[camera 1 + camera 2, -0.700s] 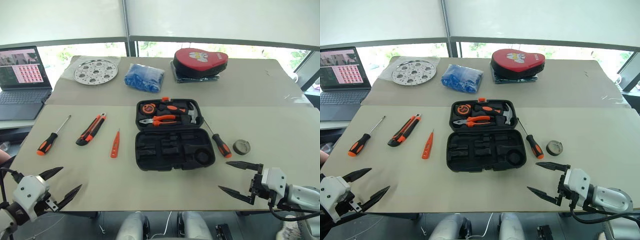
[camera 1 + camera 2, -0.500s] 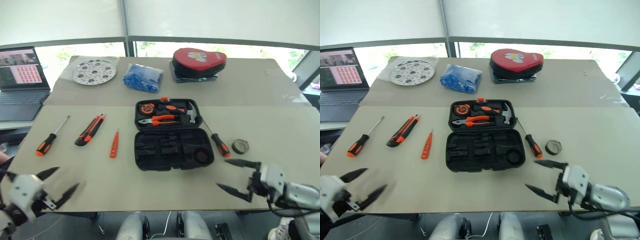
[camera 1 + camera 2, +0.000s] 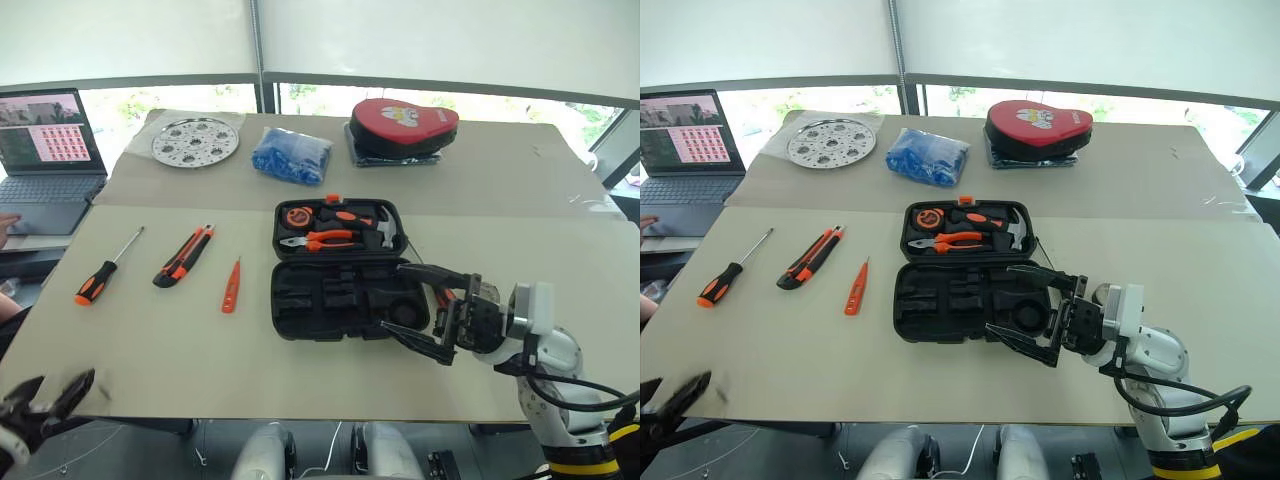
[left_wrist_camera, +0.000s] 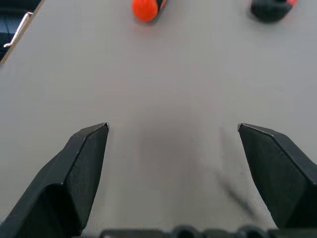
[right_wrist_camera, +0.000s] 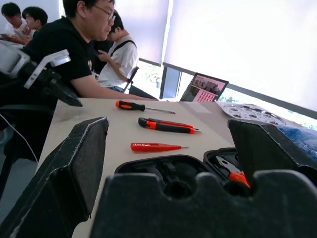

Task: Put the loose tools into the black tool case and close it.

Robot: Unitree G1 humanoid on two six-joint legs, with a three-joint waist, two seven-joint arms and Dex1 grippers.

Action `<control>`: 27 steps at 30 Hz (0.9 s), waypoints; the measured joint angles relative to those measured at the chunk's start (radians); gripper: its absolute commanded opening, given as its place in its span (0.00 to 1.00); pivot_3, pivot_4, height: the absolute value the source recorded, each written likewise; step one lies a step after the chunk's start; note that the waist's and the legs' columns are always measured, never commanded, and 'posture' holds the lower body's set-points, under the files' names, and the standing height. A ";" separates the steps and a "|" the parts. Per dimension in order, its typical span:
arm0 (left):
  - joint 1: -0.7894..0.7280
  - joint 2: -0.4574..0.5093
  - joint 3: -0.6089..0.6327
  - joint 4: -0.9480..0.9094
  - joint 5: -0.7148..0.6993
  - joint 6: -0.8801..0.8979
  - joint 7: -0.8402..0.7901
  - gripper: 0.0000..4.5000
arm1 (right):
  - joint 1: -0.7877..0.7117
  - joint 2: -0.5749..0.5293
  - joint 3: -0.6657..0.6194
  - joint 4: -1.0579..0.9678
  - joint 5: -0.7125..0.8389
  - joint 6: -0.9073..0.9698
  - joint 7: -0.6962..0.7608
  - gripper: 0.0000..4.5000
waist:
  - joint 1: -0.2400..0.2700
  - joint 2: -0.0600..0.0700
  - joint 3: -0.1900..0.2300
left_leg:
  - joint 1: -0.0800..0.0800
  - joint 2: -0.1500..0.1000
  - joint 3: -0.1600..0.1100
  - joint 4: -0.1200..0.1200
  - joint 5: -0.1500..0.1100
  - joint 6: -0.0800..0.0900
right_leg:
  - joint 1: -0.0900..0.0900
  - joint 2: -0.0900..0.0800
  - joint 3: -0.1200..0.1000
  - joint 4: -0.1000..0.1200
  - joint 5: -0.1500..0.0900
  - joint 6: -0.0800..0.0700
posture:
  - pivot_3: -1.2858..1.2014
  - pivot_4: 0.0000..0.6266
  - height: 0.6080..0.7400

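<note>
Black tool case (image 3: 340,270) bears no readable writing; right tool (image 3: 418,312) and left tool (image 4: 173,148) gape wide.

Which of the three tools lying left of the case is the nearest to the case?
The slim orange tester screwdriver; the knife and the screwdriver lie farther left of the case.

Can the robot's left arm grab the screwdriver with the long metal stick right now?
Probably yes. The left gripper is open above bare table, and the screwdriver lies just ahead with nothing between them.

I see my left gripper (image 4: 173,130) with jaws spread wide over the bare grey worktop (image 4: 168,74), an orange screwdriver handle end (image 4: 146,9) beyond.
</note>
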 measured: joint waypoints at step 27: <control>-0.768 0.294 -0.517 0.809 0.405 -0.054 -0.139 0.17 | 0.100 0.001 -0.057 0.042 -0.066 -0.078 -0.009 1.00 | -0.040 -0.002 -0.001 | 0.003 0.007 0.005 -0.003 0.004 -0.013 | -0.006 0.012 0.005 0.011 -0.002 -0.007 | 0.52 0.24 1.00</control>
